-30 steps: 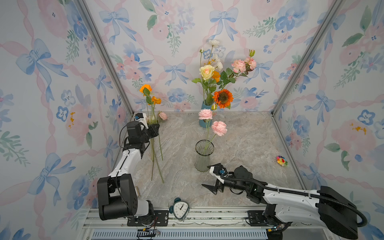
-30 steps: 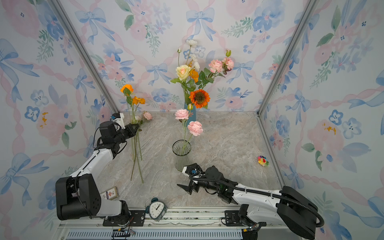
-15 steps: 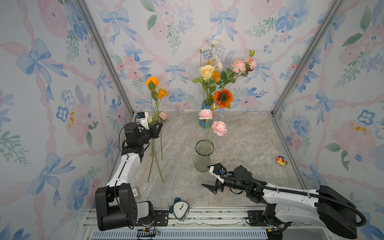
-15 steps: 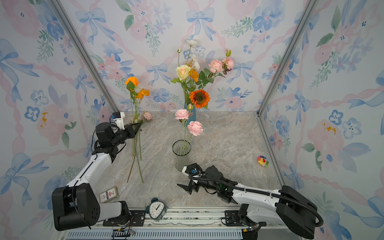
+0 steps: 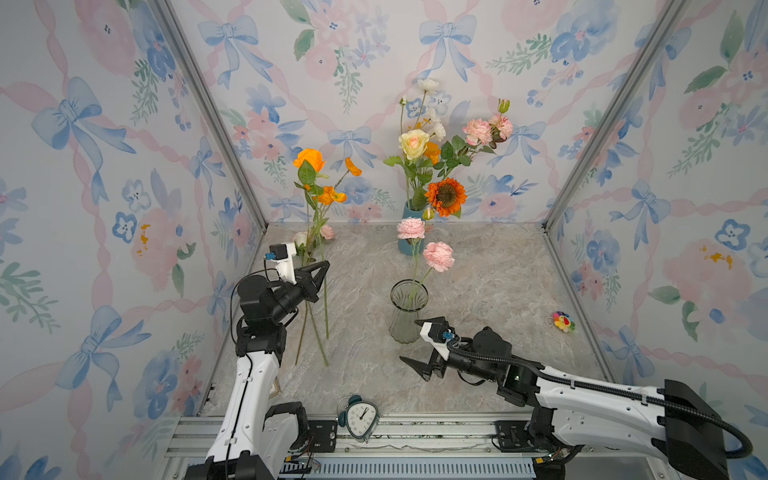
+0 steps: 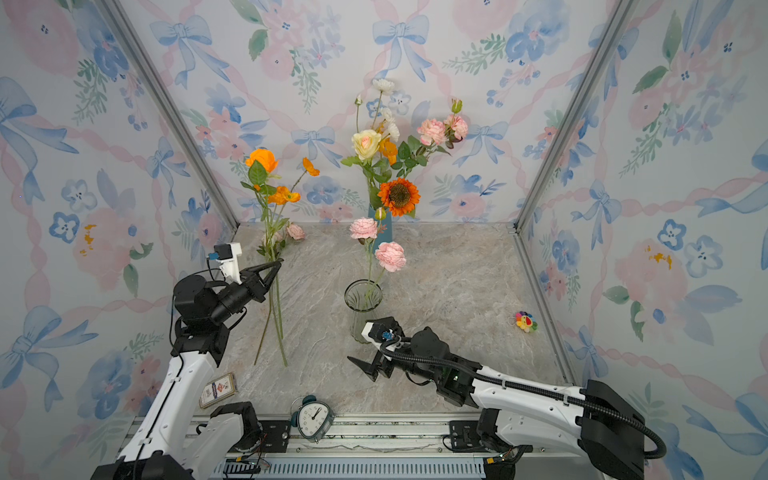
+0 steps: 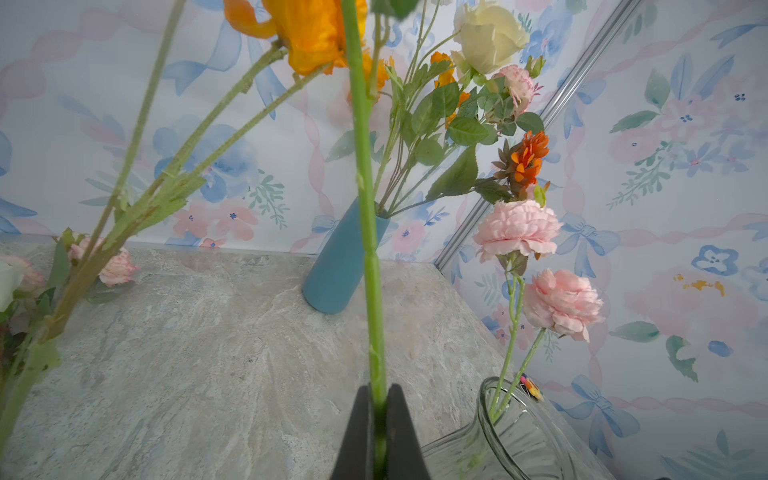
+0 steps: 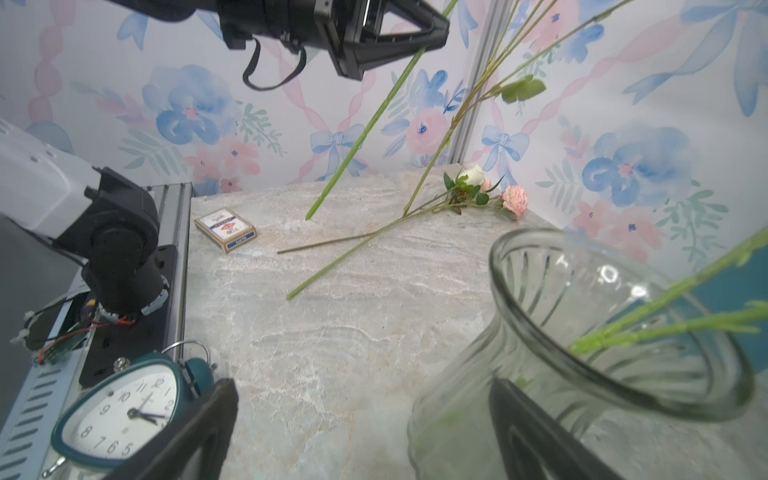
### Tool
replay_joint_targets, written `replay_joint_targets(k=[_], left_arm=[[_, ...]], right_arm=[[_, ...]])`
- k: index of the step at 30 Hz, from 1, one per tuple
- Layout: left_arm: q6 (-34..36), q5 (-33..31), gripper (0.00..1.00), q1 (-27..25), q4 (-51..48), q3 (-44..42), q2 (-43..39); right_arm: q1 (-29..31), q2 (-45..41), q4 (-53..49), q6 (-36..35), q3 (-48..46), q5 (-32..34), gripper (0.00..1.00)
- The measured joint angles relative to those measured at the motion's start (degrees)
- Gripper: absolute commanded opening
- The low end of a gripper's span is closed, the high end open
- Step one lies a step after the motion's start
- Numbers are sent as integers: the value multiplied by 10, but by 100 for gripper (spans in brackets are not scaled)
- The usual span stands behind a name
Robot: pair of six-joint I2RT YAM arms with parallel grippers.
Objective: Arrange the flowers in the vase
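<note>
Flowers are sitting in three places for you: two pink carnations are standing in the clear glass vase at the middle of the table. A mixed bunch with a cream rose and the orange sunflower is filling the blue vase against the back wall. A white rose and a pink bloom are lying on their sides near the back left corner, with their stems trailing toward the front. Your left hand is closed tight on the thick green stem of an orange rose, pinching it partway down and holding it nearly upright, left of the glass vase and well apart from it. In the right wrist view the cut end is reaching down near the table, and you cannot tell whether it is touching. An orange poppy sprig is rising beside that stem, and you cannot tell whether it is leaning on it. Your right hand is spread wide and carrying nothing, hovering low just in front of the glass vase. An alarm clock is standing at the front edge, a card box is lying by the left arm's base, and a small plush toy is lying near the right wall.
</note>
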Motion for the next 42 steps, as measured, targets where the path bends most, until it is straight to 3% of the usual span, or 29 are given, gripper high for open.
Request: replay_joint_targets(k=[4, 10, 23, 34, 42], left_arm=[[1, 0, 0, 0, -47, 13, -34], [-6, 0, 0, 0, -114, 79, -42], [-65, 33, 0, 0, -146, 123, -75], [-127, 96, 0, -13, -151, 123, -129], [-148, 102, 0, -45, -155, 116, -166]], right_arm=[[10, 29, -12, 7, 83, 24, 97], [9, 141, -39, 11, 206, 56, 97], [10, 381, -35, 22, 408, 74, 97], [-7, 434, 14, 51, 476, 26, 97], [-26, 485, 31, 74, 527, -7, 99]])
